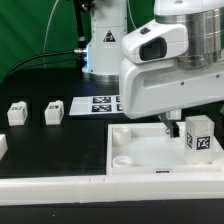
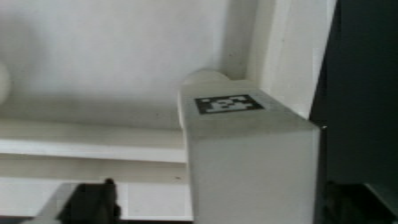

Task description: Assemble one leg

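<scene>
Nearest us, our gripper [image 1: 183, 127] is down over the leg [image 1: 198, 134], a white block with a black-and-white tag, upright at centre right of the exterior frame over the tray [image 1: 140, 165].

Soft even light, low resolution, blurry wrist view, mild glare.

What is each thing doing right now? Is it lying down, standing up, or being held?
gripper: down over the tray; open or shut cannot be told.
leg: upright under the gripper, at the tray's corner.
tray: flat on the table.
two spare legs: resting apart, untouched.
marker board: flat.
</scene>
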Robot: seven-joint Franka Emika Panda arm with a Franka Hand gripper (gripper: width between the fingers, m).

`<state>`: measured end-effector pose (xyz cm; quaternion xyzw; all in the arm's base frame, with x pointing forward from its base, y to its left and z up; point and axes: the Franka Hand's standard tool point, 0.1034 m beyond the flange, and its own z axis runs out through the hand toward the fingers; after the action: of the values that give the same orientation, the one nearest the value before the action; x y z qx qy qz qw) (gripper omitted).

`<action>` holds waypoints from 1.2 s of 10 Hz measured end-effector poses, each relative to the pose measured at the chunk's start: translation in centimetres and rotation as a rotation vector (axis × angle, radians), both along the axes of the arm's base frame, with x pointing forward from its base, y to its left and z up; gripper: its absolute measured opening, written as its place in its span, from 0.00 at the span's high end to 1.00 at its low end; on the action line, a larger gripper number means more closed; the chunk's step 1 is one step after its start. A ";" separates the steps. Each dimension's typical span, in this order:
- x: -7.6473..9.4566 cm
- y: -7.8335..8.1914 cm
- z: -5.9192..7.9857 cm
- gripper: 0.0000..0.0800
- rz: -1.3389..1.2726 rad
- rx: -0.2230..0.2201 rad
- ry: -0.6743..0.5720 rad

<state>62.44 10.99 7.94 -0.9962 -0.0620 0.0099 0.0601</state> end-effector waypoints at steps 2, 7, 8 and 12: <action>0.0 0.0 0.0 0.64 0.000 0.000 -0.002; 0.0 0.1 0.0 0.64 -0.170 0.000 0.019; 0.0 0.2 0.0 0.64 -0.282 -0.002 0.033; 0.1 -0.4 0.0 0.63 -0.727 0.011 0.095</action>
<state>62.57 10.62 7.90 -0.9512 0.2992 0.0338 0.0678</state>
